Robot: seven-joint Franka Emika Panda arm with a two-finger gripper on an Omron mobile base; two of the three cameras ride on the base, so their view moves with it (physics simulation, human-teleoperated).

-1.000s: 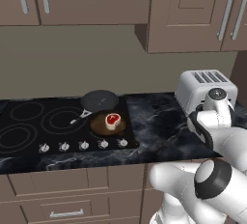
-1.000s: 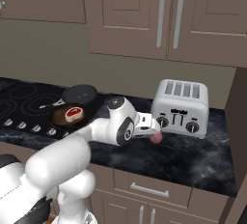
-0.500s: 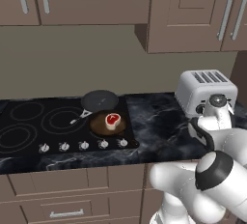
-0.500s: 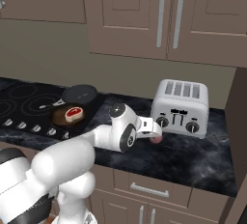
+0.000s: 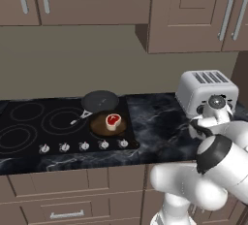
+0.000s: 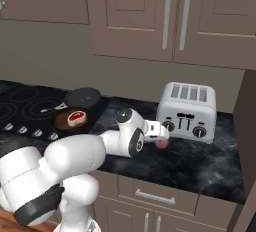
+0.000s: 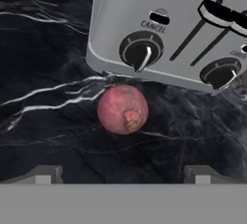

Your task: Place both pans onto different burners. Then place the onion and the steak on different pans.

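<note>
Claw (image 7: 123, 175) wide open above the onion (image 7: 122, 109) beside the toaster (image 7: 173, 30); we should descend centred, clear of those knobs, then close gently

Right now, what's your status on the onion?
Gripper open, above the onion, not gripping. Onion on the counter, right by the toaster front. Steak in the brown pan. Toaster crowds the approach.

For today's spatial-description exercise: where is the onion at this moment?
The onion lies on the dark marble counter just in front of the silver toaster, below its left knob, between the open gripper's fingertips in the hand view.
</note>
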